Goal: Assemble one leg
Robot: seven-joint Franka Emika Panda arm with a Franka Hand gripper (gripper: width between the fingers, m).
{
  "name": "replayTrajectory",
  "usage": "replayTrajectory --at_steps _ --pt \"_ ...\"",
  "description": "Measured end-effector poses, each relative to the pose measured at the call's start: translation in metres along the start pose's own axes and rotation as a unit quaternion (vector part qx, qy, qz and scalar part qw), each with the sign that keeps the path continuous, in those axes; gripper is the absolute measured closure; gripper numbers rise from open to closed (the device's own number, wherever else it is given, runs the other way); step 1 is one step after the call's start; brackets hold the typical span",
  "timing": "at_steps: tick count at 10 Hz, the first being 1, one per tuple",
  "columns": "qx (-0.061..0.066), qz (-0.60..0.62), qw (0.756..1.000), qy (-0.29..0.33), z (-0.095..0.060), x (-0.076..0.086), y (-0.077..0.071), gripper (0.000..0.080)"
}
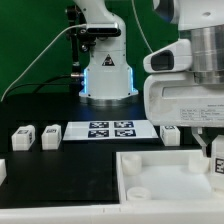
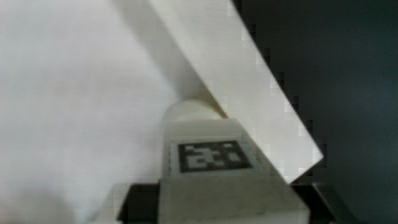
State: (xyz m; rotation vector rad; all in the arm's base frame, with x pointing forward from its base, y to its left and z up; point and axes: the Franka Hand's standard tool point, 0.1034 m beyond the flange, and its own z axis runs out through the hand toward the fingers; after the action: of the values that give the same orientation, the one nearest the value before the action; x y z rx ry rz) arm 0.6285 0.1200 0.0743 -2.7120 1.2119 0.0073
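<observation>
A Franka Panda arm's gripper (image 2: 214, 203) is clamped on the leg (image 2: 214, 150) - a small white plastic block, narrowed toward its far end, with a square black-and-white tag on the face turned to the wrist camera. The dark fingers (image 2: 135, 204) press its two flanks. The tag's blocky pattern is blurred and carries no legible lettering. The leg hangs over the large white tray-like piece (image 1: 150, 160) at the exterior view's right, its far end close to the raised wall that runs slantwise through the wrist view; whether the two touch cannot be told. On the black table (image 1: 60, 175) lie a second leg (image 1: 22, 137) and a third leg (image 1: 50, 134) side by side at the exterior view's left, and a fourth leg (image 1: 172, 134) just beyond the tray. Between them sits the marker board (image 1: 112, 130) with its grid of tags. Behind it, the arm's base (image 1: 107, 75) glows blue - its dark sticker is too small to read.
</observation>
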Motion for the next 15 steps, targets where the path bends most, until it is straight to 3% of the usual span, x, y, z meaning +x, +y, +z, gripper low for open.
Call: replayTrajectory --at_steps 3,5,7,9,10,12,15 --pt "0.026 0.225 0.974 -0.017 0.0007 0.0029 0.0003 0.0503" --pt "0.029 0.291 0.956 -0.019 0.0011 0.0022 -0.0003 0.0503" --pt "0.029 0.29 0.956 -0.02 0.0015 0.0013 -0.0005 0.0503" --pt "0.027 0.186 0.982 -0.015 0.0018 0.0027 0.001 0.0251" --pt "0.028 0.098 0.995 -0.009 0.001 0.0073 0.0012 0.0178" --pt "0.023 -0.038 0.999 0.002 0.0006 0.006 -0.0031 0.0154" --pt "0.022 -0.188 0.982 0.006 0.0005 0.0083 -0.0014 0.0151"
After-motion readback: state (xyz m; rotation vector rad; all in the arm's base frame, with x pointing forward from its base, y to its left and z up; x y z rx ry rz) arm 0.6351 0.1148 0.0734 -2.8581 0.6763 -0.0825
